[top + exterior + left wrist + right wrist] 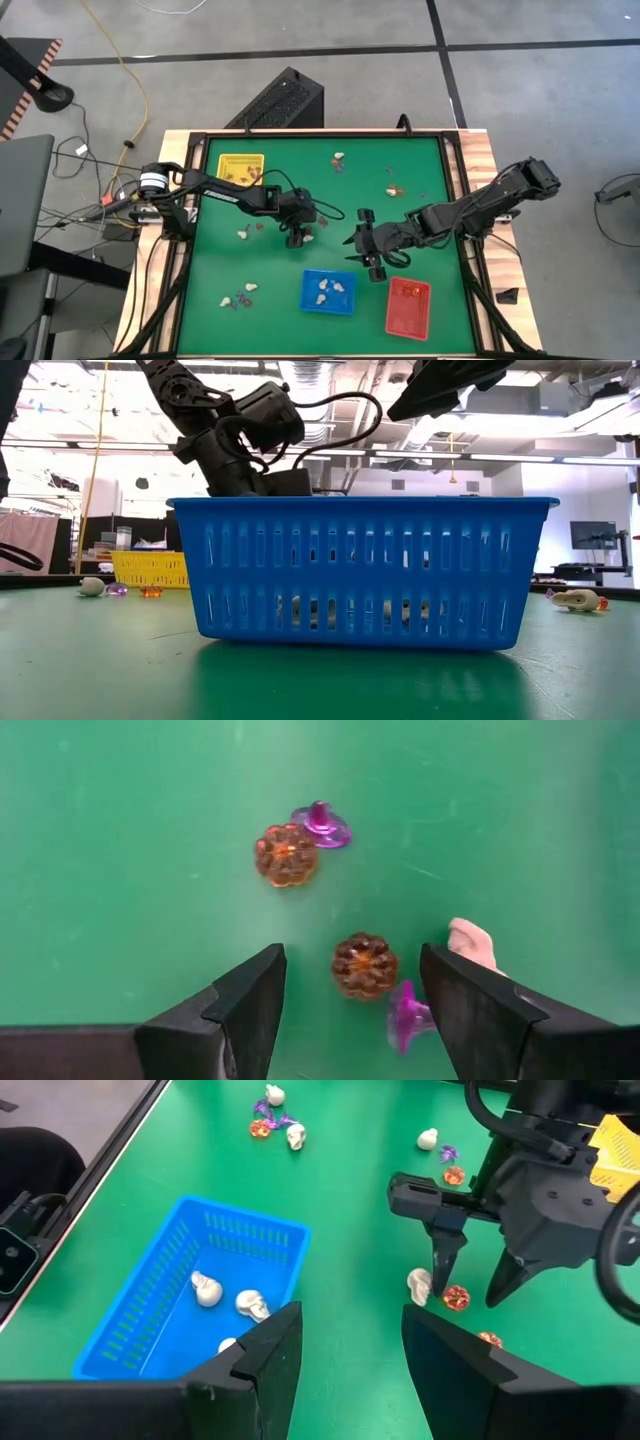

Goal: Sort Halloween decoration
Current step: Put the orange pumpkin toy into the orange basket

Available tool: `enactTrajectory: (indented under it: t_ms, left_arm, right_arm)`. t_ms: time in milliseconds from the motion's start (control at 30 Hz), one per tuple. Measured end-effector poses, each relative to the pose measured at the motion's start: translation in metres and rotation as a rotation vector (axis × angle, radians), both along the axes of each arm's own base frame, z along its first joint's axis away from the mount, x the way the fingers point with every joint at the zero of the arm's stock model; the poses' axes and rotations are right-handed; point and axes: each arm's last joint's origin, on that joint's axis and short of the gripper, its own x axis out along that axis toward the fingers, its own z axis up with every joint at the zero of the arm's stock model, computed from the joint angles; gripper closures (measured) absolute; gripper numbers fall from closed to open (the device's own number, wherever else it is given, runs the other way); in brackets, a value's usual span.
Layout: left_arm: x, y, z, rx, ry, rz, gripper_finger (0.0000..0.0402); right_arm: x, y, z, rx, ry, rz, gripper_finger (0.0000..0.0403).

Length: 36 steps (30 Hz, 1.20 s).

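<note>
Left wrist view shows the left gripper (352,995) low over the green table (120,840), its fingers spread wide with an orange pumpkin (364,965) lying between them, untouched. A purple trinket (405,1017) and a cream skull (472,942) sit just by one finger; a second pumpkin (286,855) and a purple hat (322,824) lie farther ahead of the tips. From above, the right gripper (366,258) hovers near the left one, fingers parted and holding nothing, just above the blue tray (329,292), which holds cream skulls (207,1290). A red tray (408,306) lies beside it; the yellow tray (240,167) sits behind the left arm. More trinkets (238,296) are scattered about.
</note>
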Motion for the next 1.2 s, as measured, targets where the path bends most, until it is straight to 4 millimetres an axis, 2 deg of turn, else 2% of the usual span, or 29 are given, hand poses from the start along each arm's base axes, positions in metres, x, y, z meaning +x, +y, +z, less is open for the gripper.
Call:
enactTrajectory:
  t_ms: [267,500,967,1200]
  left_arm:
    - [0.001,-0.01,0.0,0.014,-0.003,-0.014,0.018]
    - [0.002,-0.007,0.001,0.056,-0.021,0.022,0.018]
    - [0.003,-0.011,0.001,0.027,-0.023,0.025,0.018]
    - [-0.003,-0.012,-0.007,0.013,-0.021,0.033,0.018]
  right_arm:
    - [0.0,0.0,0.0,0.0,0.0,0.0,0.02]
    - [0.0,0.0,0.0,-0.001,0.0,0.001,0.02]
    - [0.0,0.0,0.0,-0.009,-0.001,0.006,0.02]
    - [0.0,0.0,0.0,-0.01,0.004,0.006,0.02]
